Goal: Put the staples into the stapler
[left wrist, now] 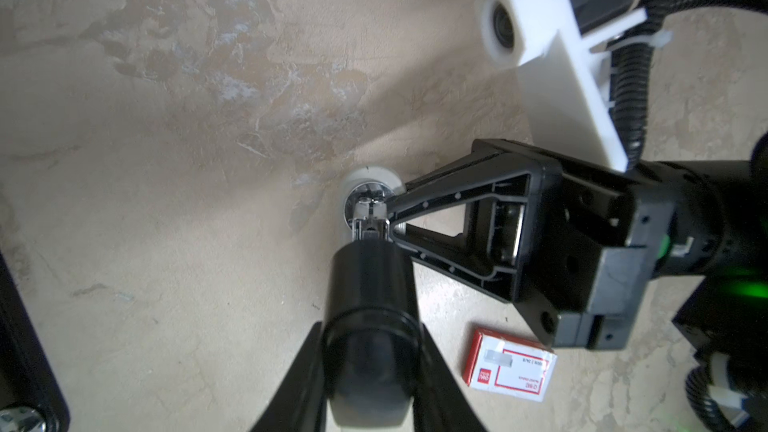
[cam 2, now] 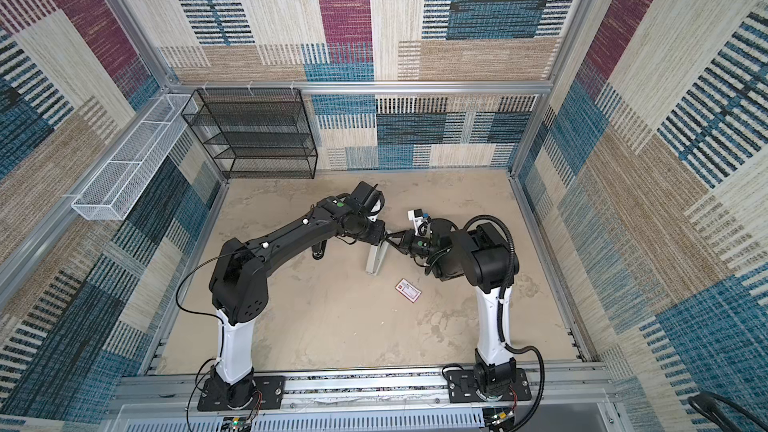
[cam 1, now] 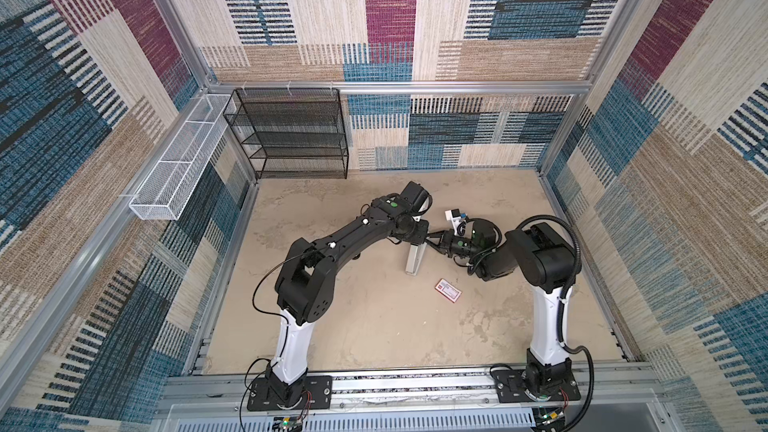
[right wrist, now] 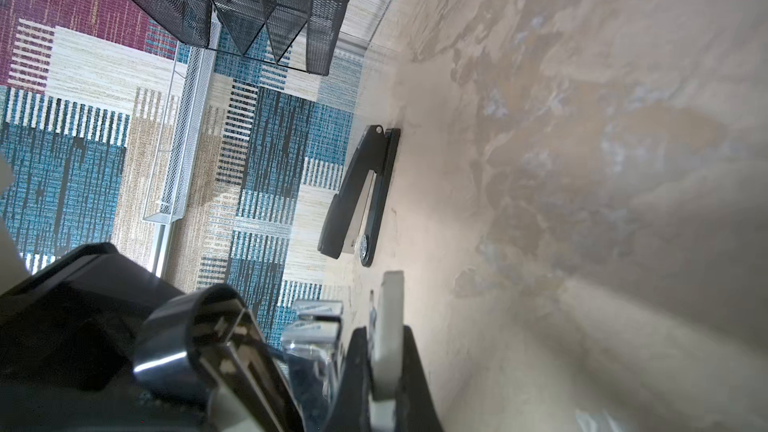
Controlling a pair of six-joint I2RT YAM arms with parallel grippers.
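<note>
Mid-frame, left gripper (left wrist: 370, 330) clamps the black top of the stapler (cam 1: 414, 259), right gripper (left wrist: 388, 220) pinches its front; box of staples (cam 1: 448, 291) lies below-right.

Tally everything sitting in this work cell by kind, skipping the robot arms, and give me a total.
Staplers: 2, the grey-white stapler and the black stapler
Staple boxes: 1, the staple box
Black mesh shelves: 1, the black mesh shelf
White mesh baskets: 1, the white mesh basket
Total: 5
</note>
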